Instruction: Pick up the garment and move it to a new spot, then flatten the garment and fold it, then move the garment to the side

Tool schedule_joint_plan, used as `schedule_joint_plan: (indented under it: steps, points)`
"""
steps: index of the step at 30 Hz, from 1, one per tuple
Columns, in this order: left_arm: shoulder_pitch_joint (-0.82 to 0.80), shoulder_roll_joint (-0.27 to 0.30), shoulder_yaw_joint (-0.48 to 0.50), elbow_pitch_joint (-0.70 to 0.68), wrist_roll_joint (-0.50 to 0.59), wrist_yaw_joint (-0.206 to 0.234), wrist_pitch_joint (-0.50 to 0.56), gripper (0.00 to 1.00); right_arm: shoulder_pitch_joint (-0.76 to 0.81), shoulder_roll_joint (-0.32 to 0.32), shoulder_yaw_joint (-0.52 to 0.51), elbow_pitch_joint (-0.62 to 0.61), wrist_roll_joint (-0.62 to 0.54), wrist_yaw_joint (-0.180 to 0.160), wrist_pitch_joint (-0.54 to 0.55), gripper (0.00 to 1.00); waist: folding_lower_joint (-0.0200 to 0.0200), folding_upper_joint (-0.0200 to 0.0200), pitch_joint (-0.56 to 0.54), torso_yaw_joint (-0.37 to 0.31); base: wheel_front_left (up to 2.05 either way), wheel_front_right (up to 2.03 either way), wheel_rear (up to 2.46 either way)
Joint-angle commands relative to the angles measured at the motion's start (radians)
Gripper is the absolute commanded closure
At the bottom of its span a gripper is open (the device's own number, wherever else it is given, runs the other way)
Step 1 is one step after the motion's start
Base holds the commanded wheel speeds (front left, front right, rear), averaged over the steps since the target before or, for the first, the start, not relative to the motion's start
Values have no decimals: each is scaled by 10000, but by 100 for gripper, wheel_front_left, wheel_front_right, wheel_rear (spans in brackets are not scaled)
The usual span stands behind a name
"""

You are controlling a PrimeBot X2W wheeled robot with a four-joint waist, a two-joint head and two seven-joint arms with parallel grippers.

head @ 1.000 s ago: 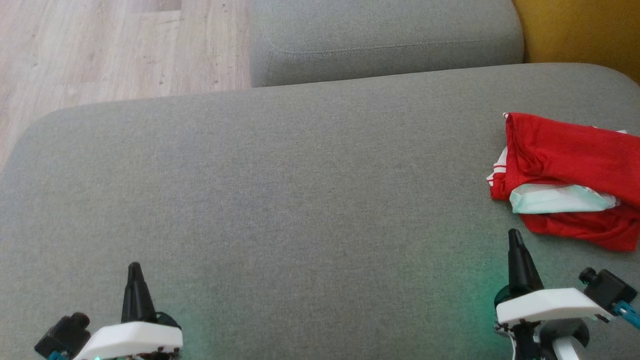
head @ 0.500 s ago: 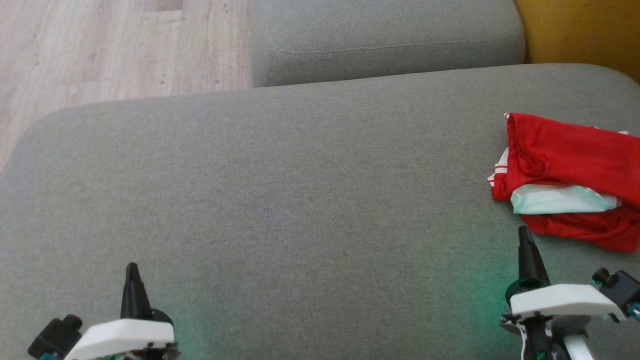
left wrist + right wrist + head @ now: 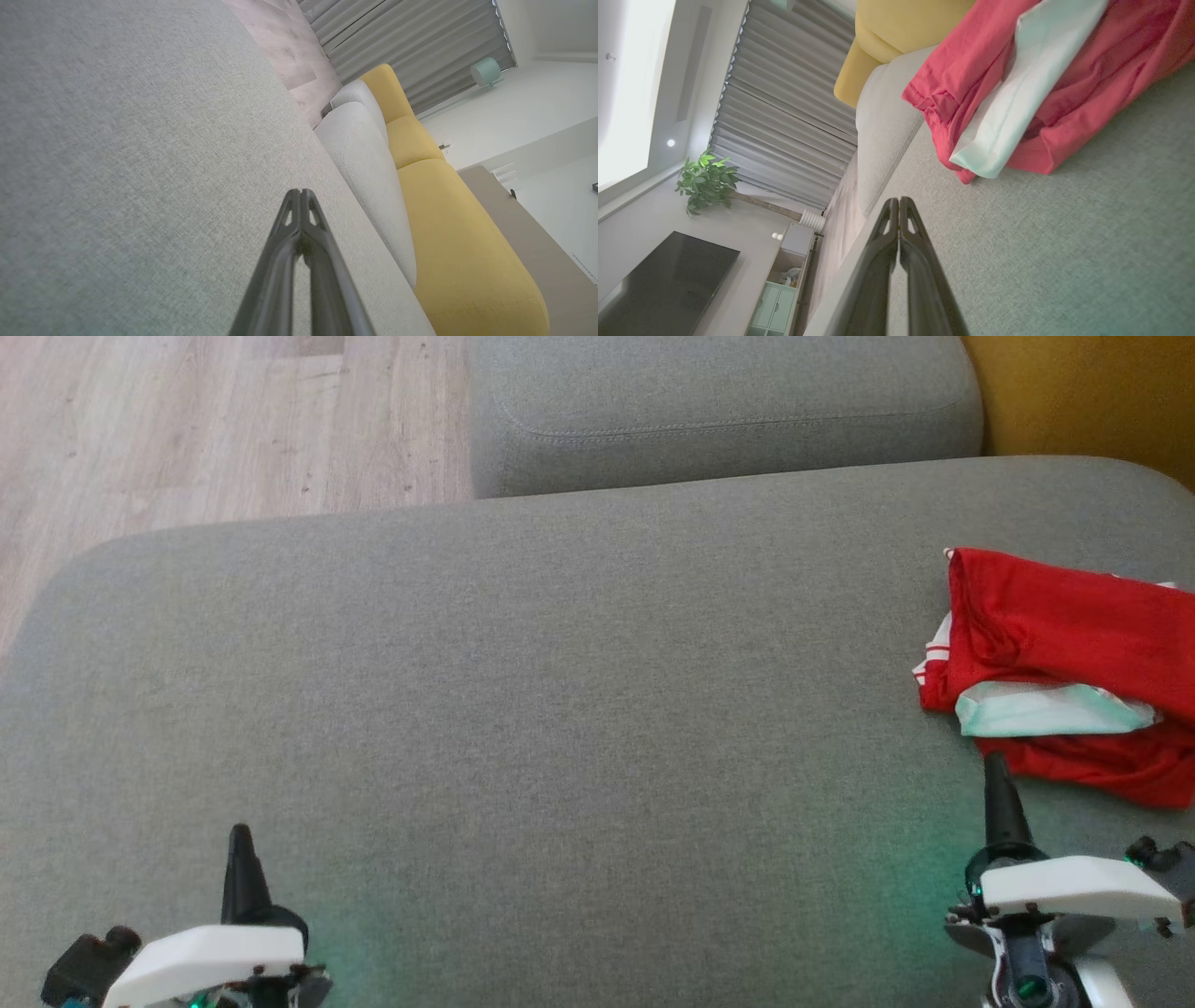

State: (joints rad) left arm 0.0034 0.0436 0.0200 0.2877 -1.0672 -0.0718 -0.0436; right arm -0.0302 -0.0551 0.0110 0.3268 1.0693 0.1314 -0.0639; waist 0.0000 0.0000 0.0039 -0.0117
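We find the garment (image 3: 1064,625) at the right edge of the head view, lying on the large grey cushion (image 3: 560,709). It is a crumpled red piece with a pale mint-white panel (image 3: 1046,709) folded across its lower part and thin white stripes at its left edge. It runs off the right side of the frame, so we cannot tell how far it extends.

Our right claw (image 3: 996,763) stands at the lower right of the head view. Its two dark fingers are pressed together into a single point and hold nothing. The tip points up the frame toward the garment's lower left corner. In the right wrist view a strip of bare grey fabric separates the tip from the red cloth, so the two are near but apart.

Our left claw (image 3: 240,835) stands at the lower left, likewise closed and empty, well apart from the garment. In the left wrist view its fingertips meet over plain cushion fabric. A faint green glow lies on the cushion beside each claw.

At the top centre of the head view we see a second grey cushion (image 3: 719,401). The wooden floor (image 3: 187,429) is at the upper left and yellow upholstery (image 3: 1092,392) is at the upper right. The right wrist view also takes in grey curtains (image 3: 784,116), a potted plant (image 3: 707,179) and a dark screen (image 3: 663,280).
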Motion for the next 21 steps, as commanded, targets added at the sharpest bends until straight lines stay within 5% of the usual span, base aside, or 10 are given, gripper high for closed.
schedule_joint_plan:
  steps: [1,21]
  points:
    - [-575,44,288,-348,-306,-95,103,100,-509,-154,12,-393,349,-4,76,100,0,0,0,5,0,0,0]
    - [-787,53,544,-378,-2313,-289,680,100,-604,-153,-374,-567,2422,-6,655,100,0,0,-3,49,0,0,0]
